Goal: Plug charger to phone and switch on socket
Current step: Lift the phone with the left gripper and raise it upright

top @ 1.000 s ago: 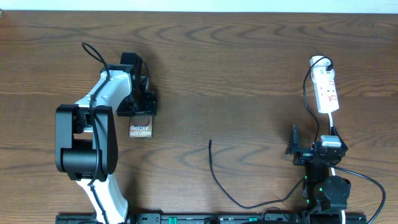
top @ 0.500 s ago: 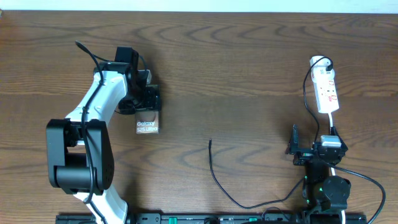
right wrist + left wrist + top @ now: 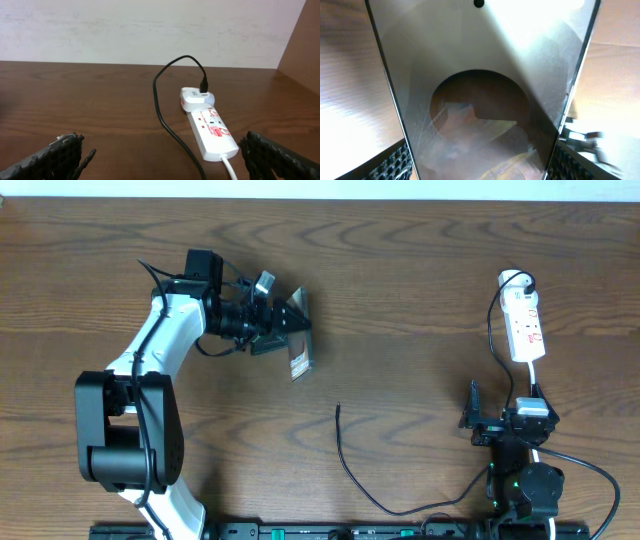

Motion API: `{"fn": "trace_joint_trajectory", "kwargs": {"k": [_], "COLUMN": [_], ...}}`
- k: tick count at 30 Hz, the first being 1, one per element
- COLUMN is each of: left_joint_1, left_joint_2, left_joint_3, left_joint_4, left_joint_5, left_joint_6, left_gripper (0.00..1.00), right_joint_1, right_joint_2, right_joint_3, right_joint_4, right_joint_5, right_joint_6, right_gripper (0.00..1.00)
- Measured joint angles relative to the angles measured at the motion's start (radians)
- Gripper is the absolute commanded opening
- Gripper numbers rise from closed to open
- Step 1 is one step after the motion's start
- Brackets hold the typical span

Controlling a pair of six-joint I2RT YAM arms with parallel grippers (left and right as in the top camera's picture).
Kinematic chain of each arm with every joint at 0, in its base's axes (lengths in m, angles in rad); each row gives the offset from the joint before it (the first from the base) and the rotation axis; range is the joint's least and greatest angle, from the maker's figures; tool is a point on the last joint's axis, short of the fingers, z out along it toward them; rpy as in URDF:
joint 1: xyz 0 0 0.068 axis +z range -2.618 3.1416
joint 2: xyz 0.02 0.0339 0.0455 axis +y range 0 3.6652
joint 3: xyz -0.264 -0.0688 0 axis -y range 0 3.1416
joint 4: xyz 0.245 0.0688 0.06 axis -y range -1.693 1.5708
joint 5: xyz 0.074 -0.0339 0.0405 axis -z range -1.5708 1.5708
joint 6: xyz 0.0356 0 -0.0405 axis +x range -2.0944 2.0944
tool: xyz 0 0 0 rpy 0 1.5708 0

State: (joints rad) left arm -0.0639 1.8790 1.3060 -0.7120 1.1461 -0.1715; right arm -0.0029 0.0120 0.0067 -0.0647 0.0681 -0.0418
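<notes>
left gripper [image 3: 283, 330] is clamping tilted phone [image 3: 299, 363], 10 o'clock | right gripper [image 3: 167, 152] is sitting with fingers apart, 4 o'clock

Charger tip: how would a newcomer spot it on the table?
In the overhead view, look at the table's lower middle. The thin black charger curls there, its tip loose on bare wood, unlike the thicker robot cables.
</notes>
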Motion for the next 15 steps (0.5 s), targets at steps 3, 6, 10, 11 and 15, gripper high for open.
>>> {"fn": "trace_joint_trajectory", "kwargs": {"k": [3, 6, 10, 11, 15], "left_joint_1": [0.000, 0.000, 0.000, 0.000, 0.000], "left_joint_2": [0.000, 0.000, 0.000, 0.000, 0.000], "left_joint_3": [0.000, 0.000, 0.000, 0.000, 0.000], "left_joint_4": [0.014, 0.015, 0.016, 0.016, 0.018], "left_joint_5": [0.093, 0.126, 0.139, 0.140, 0.149], "left_joint_6": [-0.161, -0.326, -0.522, -0.579, -0.759], "left_gripper": [0.07, 0.07, 0.07, 0.07, 0.08], "right_joint_1": [0.000, 0.000, 0.000, 0.000, 0.000], "right_joint_2": [0.000, 0.000, 0.000, 0.000, 0.000], "right_joint_3": [0.000, 0.000, 0.000, 0.000, 0.000], "right_joint_4": [0.000, 0.000, 0.000, 0.000, 0.000], "right_joint_5": [0.000, 0.000, 0.000, 0.000, 0.000], "right_joint_6": [0.000, 0.000, 0.000, 0.000, 0.000], "right_gripper": [0.99, 0.99, 0.99, 0.99, 0.99]}}
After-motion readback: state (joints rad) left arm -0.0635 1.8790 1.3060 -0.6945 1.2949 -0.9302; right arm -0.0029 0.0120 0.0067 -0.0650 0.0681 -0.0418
